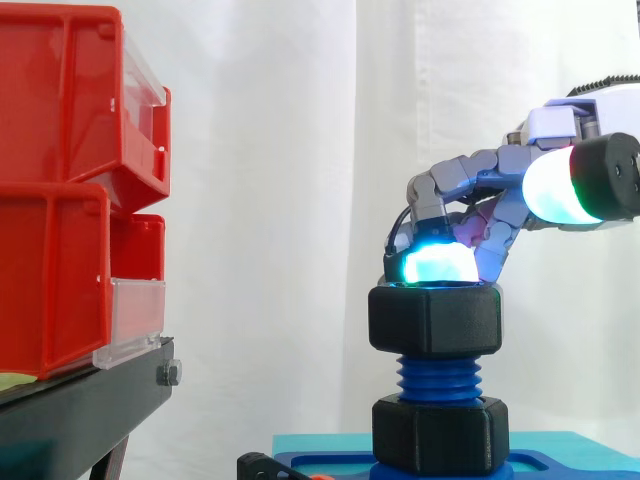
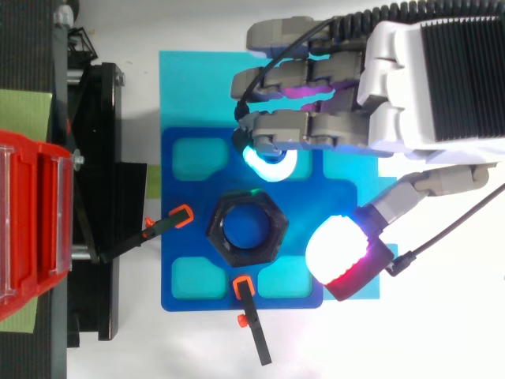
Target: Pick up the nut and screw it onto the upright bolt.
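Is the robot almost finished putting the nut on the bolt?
About halfway, I think. Done: the black nut already sits on the top of the upright blue bolt. In hand: the hand is right at the nut's top edge, probably working on it. Left: bare blue threads show under the nut, above the black base, so it likely needs more turns.

Bolt (image 1: 438, 378) top hidden inside nut (image 1: 435, 318), its base cut by lower edge, red bins (image 1: 60, 200) cut at left edge
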### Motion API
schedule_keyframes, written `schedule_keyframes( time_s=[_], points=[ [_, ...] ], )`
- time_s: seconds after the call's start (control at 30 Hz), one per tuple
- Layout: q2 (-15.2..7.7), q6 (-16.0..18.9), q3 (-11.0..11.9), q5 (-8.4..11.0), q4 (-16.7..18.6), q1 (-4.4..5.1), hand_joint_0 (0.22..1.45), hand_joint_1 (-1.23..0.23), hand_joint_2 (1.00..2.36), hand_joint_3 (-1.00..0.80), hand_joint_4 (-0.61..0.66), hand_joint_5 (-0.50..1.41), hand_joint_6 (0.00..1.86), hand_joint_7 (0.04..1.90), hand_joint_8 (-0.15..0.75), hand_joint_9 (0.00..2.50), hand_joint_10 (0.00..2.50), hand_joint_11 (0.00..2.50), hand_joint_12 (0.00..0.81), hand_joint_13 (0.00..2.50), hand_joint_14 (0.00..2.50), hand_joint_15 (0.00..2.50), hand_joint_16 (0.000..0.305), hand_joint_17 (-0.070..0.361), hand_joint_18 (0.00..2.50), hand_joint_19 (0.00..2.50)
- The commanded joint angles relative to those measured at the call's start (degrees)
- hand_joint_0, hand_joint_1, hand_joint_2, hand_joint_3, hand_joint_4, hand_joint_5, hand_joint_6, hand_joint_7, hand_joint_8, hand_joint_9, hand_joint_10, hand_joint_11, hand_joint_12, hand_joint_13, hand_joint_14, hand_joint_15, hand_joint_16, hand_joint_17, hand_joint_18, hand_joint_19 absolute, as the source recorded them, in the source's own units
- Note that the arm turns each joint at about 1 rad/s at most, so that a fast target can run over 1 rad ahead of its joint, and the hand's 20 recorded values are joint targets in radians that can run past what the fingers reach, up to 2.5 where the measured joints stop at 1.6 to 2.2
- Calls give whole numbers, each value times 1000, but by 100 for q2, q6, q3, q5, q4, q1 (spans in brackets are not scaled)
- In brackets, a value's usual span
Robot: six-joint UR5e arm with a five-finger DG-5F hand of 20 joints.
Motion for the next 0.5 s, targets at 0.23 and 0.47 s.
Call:
schedule_keyframes(
  time_s=[0.23,0.47],
  points=[
    [-1,0,1,-81,70,-74,526,-230,1000,-500,208,-3,504,1287,263,1054,0,0,150,629,0,0,8,19,292,0],
    [-1,-9,1,-230,334,-144,498,-184,1000,-500,224,-140,503,783,237,710,0,0,221,437,0,0,20,45,87,0]
  ],
)
